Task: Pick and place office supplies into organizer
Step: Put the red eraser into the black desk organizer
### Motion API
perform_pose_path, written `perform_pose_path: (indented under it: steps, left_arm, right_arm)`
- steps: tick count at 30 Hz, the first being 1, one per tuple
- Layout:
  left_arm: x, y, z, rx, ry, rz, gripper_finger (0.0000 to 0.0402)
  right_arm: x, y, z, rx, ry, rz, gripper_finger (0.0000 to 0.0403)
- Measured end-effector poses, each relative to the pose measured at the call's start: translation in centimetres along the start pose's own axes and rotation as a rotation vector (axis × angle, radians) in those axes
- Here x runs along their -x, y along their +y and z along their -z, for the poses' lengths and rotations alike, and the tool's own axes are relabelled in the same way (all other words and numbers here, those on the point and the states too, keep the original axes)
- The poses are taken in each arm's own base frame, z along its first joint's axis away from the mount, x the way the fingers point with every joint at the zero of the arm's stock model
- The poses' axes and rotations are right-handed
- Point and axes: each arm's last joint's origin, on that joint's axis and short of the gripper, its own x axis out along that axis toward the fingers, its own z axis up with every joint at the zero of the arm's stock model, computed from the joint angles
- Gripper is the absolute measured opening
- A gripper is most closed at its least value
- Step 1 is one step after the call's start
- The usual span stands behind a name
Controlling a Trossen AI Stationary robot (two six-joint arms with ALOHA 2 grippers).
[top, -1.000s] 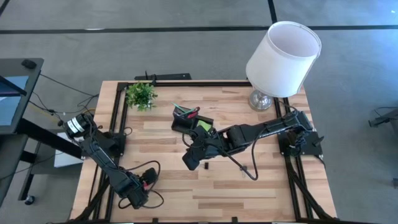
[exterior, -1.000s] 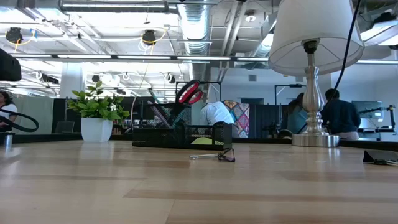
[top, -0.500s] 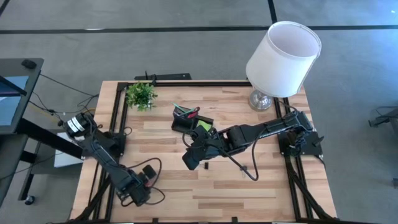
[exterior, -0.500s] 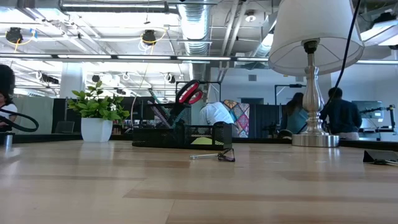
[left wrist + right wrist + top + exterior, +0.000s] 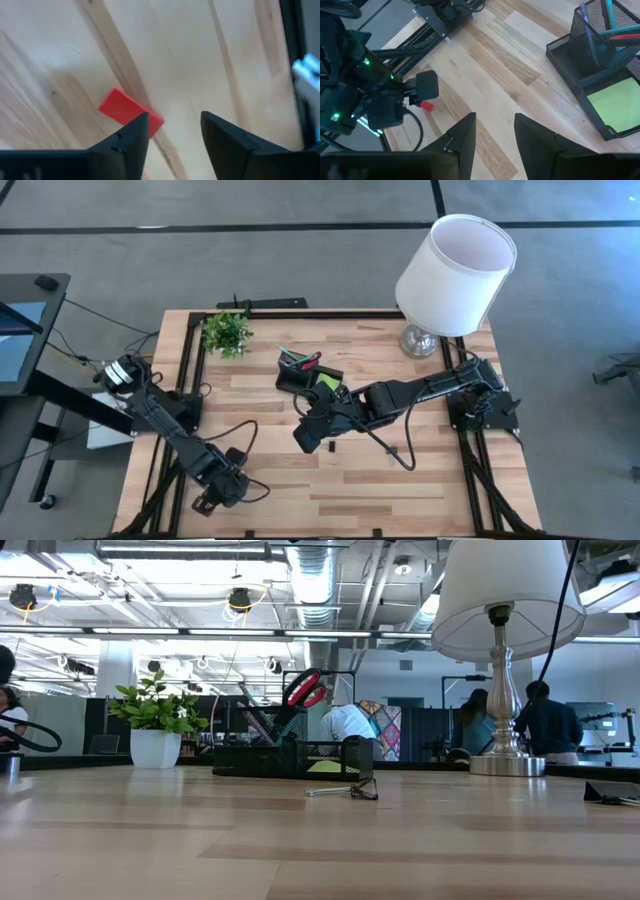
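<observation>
- Red eraser (image 5: 130,111) lies flat on the table, lower left of the high view, well apart from the organizer (image 5: 308,374) at centre.
- Left gripper (image 5: 172,131) hovers beside it, jaws apart, empty.
- Right gripper (image 5: 492,132) waits mid-table, jaws apart, empty.
- Risk: 1 fingertip overlaps the eraser's corner; closing off-centre could flick it away.

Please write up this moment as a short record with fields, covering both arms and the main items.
left gripper: near table corner, fingers apart, empty, beside red eraser on table
right gripper: mid-table, fingers apart, empty
organizer: holds scissors, pens, green sticky pad
clip: loose on table
bystanders: plant, lamp
</observation>
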Motion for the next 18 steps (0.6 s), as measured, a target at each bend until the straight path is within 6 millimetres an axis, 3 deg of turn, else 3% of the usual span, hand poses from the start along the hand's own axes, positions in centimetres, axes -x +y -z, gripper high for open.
perform_pose_path:
  steps: [7, 18]
  left_arm:
    - [-0.02, 0.11, -0.06, 0.114, -0.01, -0.009, 0.021]
    - [-0.39, 0.63, -0.14, 0.456, -0.074, -0.121, 0.0213]
  right_arm:
    - [0.0, 0.0, 0.0, 0.001, 0.0, 0.0, 0.0128]
    - [0.0, 0.0, 0.01, 0.026, 0.0, 0.0, 0.0128]
